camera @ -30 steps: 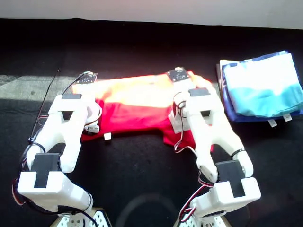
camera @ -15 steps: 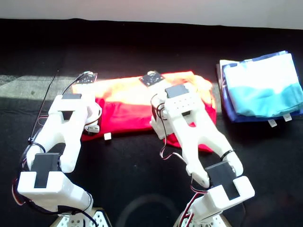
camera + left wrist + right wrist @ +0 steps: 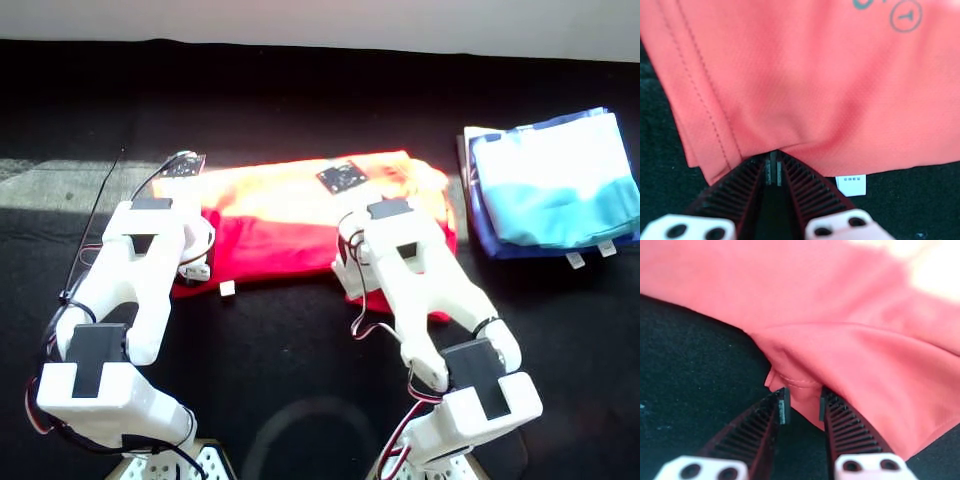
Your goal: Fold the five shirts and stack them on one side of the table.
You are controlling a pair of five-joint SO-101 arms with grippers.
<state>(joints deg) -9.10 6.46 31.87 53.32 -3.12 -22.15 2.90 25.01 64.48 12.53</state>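
Left pincer (image 3: 772, 164) clamped shut on hem of red shirt (image 3: 290, 235). Right pincer (image 3: 803, 407) slightly open, straddling red shirt's fold. Folded stack (image 3: 555, 190) just beside red shirt, on bench (image 3: 300, 370).

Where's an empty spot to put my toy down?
The black table is bare behind the red shirt, and in front of it between the left arm and the right arm. The middle is crowded by that shirt and both arms; the right side holds the folded stack.
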